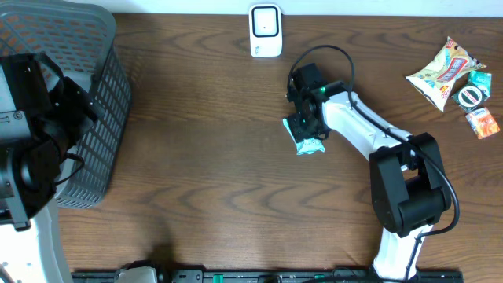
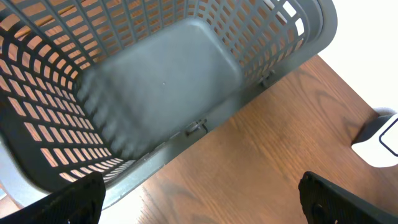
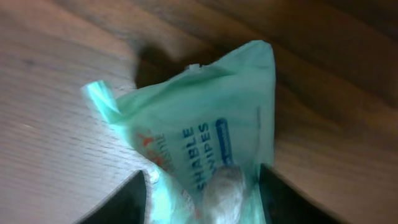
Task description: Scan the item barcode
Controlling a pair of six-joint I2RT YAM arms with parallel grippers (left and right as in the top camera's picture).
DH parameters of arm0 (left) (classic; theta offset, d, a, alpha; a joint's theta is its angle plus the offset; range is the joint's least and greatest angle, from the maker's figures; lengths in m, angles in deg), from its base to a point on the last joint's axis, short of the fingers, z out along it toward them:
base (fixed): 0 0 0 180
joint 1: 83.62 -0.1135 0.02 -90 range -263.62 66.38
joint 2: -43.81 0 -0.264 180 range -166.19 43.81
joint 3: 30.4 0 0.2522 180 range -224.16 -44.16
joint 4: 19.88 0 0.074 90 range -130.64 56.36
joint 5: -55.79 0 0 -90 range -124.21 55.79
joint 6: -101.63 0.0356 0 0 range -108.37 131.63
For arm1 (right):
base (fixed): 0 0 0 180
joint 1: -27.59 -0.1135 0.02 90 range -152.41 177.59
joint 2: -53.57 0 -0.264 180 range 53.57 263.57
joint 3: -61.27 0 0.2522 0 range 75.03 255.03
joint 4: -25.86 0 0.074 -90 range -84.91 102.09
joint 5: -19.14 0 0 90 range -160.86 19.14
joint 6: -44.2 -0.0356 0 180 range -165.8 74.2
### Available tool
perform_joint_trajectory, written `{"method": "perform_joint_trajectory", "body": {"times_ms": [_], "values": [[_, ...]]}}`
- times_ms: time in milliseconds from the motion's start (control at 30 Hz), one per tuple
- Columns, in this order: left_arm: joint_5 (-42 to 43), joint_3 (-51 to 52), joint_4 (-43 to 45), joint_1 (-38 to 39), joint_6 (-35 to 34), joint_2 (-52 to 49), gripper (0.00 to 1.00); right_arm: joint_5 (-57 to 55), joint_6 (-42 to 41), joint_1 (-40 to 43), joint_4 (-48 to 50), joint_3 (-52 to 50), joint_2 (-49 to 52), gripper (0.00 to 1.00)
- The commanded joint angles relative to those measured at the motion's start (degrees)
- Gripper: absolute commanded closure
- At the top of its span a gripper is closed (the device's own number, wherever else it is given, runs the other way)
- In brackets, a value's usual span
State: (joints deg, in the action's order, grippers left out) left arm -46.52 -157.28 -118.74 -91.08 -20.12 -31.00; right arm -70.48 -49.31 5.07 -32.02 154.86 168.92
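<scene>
**Overhead and both wrist views: scan task, early stage.**

The wipes packet (image 3: 205, 118) lies mid-table, below and right of the scanner (image 1: 266, 30) in the overhead view and apart from it. My right gripper (image 3: 204, 202) stands over it with 1 finger on either side of the crumpled mint film. The jaws are part-way apart and both seem to touch the film. I cannot tell whether they grip it, or whether it is off the wood.

No barcode shows in any view; only printed lettering faces the wrist camera. I judge the pick to be the step in hand. The lift, the carry to the scanner and the showing of the barcode are all left to do.

**Room for moving.**

- The table (image 1: 204, 181) between packet and scanner is bare wood, giving a short straight path up and left.
- The scanner stands at the far edge, so I would stop short of it.
- The basket (image 1: 102, 118) fills the left side. My left gripper (image 2: 202, 205) hangs beside its wall, jaws wide and empty, well clear of that path.
- The snacks (image 1: 444, 72) sit in the far right corner, also out of the way.
</scene>
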Motion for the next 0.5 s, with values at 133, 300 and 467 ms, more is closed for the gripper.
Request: {"method": "perform_joint_trajectory", "body": {"times_ms": [133,300,467], "values": [[-0.2,-0.4,-0.1,-0.3,-0.5,0.0,0.02,1.4,-0.7,-0.5,2.4,-1.4,0.1,0.99],[-0.2,-0.4,-0.2,-0.3,-0.5,0.0,0.02,1.7,-1.3,-0.6,1.7,3.0,0.0,0.99],[-0.2,-0.4,-0.1,-0.3,-0.5,0.0,0.02,1.2,-1.6,-0.8,5.6,12.3,0.0,0.99]]}}
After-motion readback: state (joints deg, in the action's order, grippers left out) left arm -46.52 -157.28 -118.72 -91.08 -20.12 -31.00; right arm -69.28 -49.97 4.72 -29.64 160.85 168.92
